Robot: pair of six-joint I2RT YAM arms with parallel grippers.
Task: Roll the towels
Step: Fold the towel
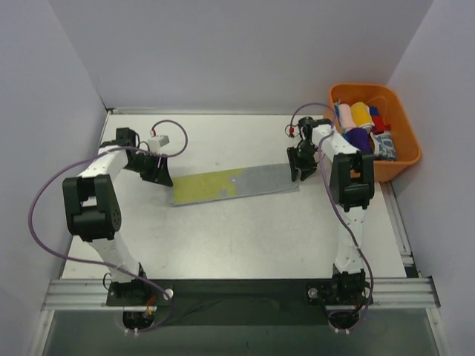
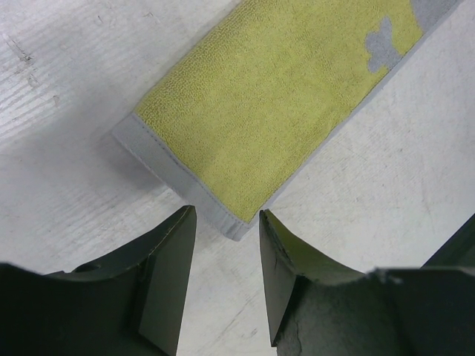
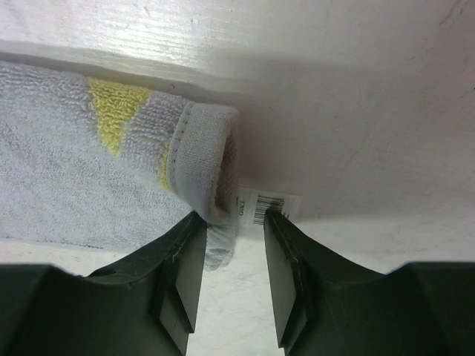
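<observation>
white table [image 1: 245, 237] bears a flat yellow-grey towel [image 1: 234, 185] and orange basket [image 1: 397, 170].

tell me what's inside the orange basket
Rolled cloths fill the orange basket: a yellow roll, a purple one, a blue-and-white patterned one. Whatever lies beneath them, and the basket's floor, is covered.

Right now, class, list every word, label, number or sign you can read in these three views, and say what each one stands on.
White tag at the rolled end of the towel: a barcode with a line of small print beside it, both too small and blurred to read.
Orange basket and its contents: no readable writing.
No other text shows in any view.
</observation>
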